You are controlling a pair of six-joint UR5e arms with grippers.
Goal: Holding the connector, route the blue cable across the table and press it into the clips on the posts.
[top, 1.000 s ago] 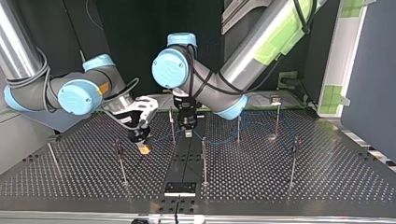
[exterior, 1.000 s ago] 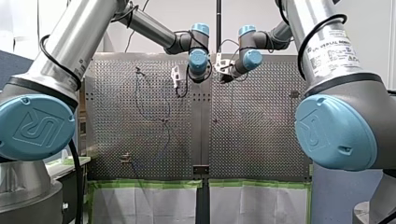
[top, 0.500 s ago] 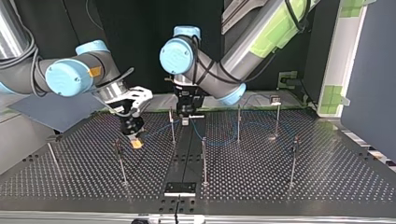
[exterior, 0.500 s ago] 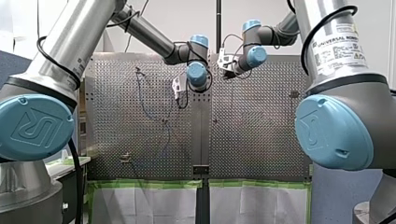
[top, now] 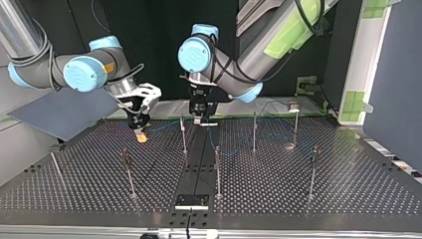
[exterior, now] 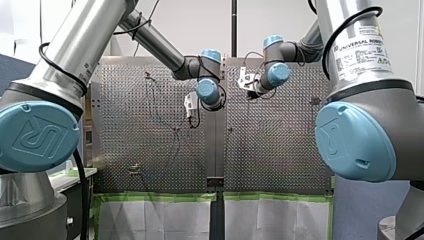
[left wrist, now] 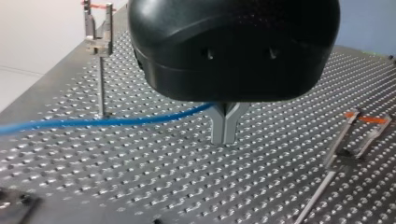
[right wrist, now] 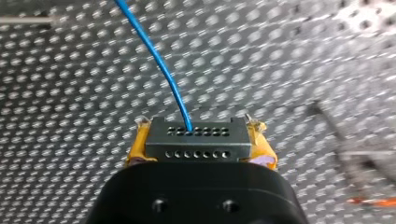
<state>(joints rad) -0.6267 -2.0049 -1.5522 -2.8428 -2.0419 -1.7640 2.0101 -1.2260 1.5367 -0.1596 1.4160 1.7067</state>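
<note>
One blue cable (right wrist: pixel 159 60) runs forward from connector (right wrist: pixel 196 142).

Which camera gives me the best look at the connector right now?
Right wrist view: the connector sits close, clamped between the fingers' yellow pads, cable leaving its face. Top view shows only a small orange speck at my right gripper. Front view is too distant; left wrist view misses it.

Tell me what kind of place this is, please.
Most likely a robotics laboratory or test cell: my left arm and my right arm reach over a perforated metal table with thin posts and a blue cable.
</note>
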